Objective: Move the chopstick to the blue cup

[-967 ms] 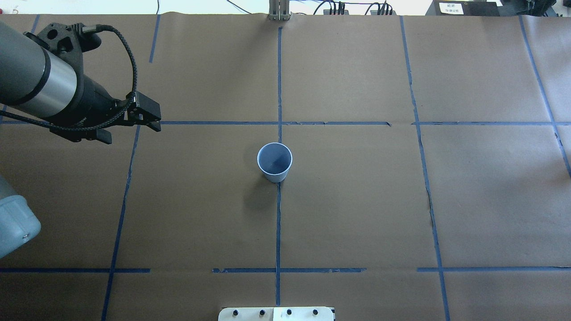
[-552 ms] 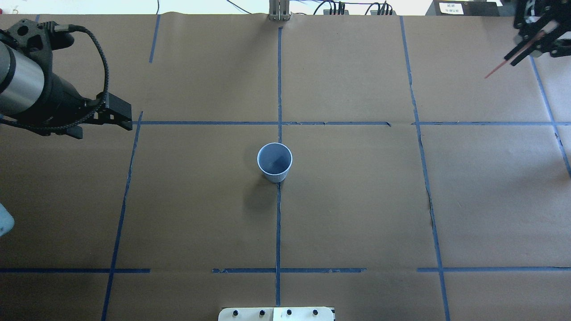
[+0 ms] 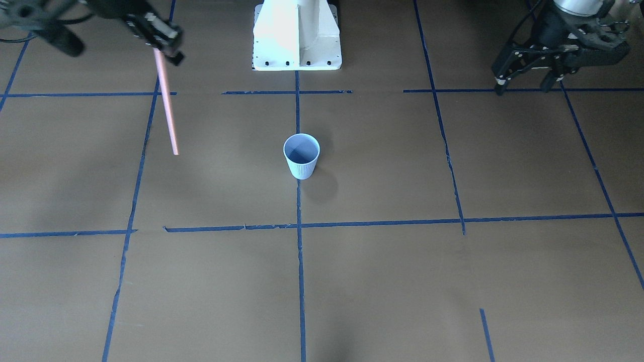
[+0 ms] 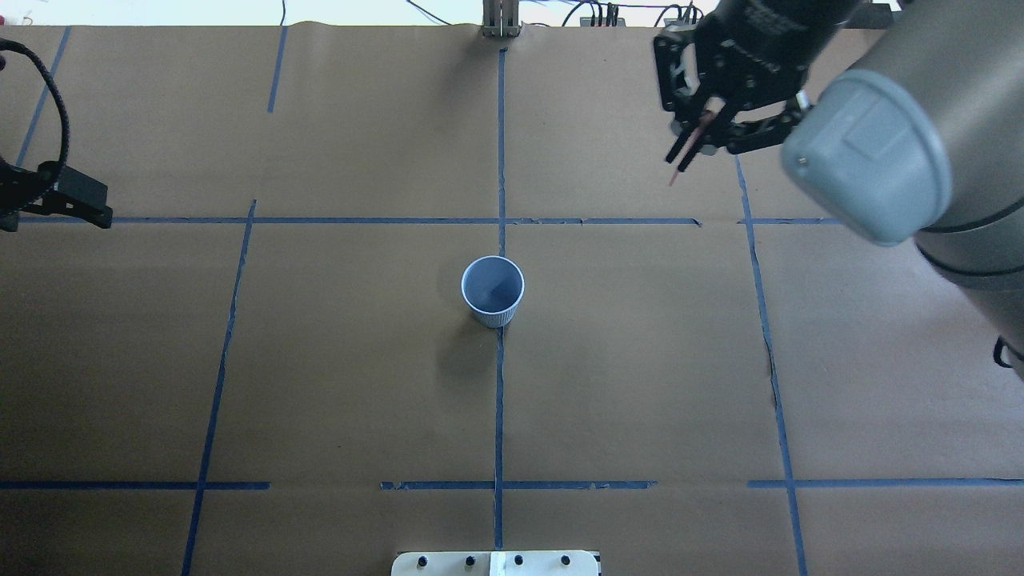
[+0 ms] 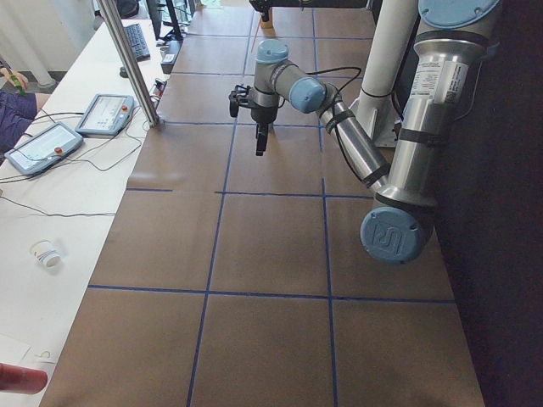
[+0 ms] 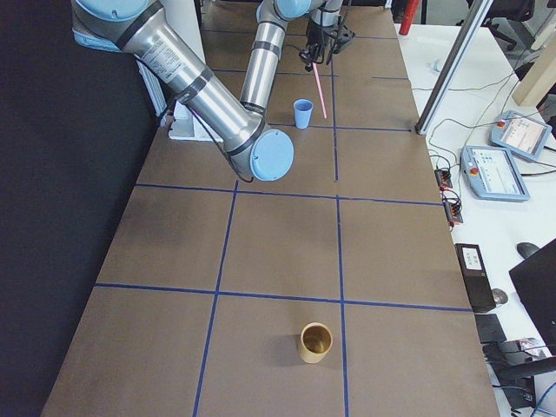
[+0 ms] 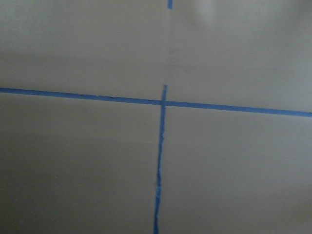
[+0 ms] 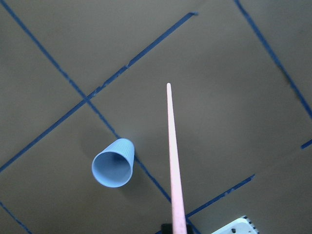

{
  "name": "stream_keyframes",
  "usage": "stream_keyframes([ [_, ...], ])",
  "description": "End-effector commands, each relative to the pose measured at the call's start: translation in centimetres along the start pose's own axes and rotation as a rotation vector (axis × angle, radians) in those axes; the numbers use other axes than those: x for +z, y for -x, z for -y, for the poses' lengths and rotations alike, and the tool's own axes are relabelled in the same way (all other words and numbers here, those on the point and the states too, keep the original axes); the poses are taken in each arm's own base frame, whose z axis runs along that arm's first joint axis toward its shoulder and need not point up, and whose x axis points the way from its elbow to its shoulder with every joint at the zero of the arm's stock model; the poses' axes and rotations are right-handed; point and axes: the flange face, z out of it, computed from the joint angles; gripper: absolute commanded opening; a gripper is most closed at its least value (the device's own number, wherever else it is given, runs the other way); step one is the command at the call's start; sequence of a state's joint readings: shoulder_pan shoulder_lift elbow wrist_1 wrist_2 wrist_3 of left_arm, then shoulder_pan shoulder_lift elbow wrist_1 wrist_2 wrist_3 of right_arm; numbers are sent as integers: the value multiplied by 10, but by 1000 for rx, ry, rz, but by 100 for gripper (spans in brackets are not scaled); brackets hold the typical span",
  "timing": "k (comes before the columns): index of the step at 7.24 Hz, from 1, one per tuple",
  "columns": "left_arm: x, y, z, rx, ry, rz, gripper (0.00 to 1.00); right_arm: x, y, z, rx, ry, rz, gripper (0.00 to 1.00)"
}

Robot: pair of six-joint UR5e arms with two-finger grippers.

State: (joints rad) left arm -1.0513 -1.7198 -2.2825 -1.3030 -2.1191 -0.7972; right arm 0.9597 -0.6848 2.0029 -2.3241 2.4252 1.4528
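The blue cup (image 4: 492, 290) stands upright at the table's middle, on the crossing tape line; it also shows in the front view (image 3: 301, 156) and the right wrist view (image 8: 113, 163). My right gripper (image 4: 682, 158) is shut on the top of the pink chopstick (image 3: 167, 105), which hangs almost straight down above the table, beyond and to the right of the cup. The chopstick (image 8: 174, 156) points past the cup's side. My left gripper (image 3: 523, 85) is open and empty at the far left.
Blue tape lines grid the brown paper table. The robot's white base (image 3: 297, 35) is at the near edge. A tan cup (image 6: 315, 341) stands at the table's right end. A metal post (image 5: 127, 59) rises at the far edge.
My right arm has swung in from the far right with the chopstick, toward the middle. My left arm has pulled back to the left edge.
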Motion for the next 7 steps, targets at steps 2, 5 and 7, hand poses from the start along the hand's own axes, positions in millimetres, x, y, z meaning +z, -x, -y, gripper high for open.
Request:
stream_keyframes([
  [2,-5,55,4,72,22,13,100,55,64,-77,-68,90,-30,0],
  [5,-4,60,4,72,27,15,100,125,89,-105,-150,84,-56,0],
  [7,-5,61,4,70,27,15,100,152,102,-106,-170,88,-64,0],
])
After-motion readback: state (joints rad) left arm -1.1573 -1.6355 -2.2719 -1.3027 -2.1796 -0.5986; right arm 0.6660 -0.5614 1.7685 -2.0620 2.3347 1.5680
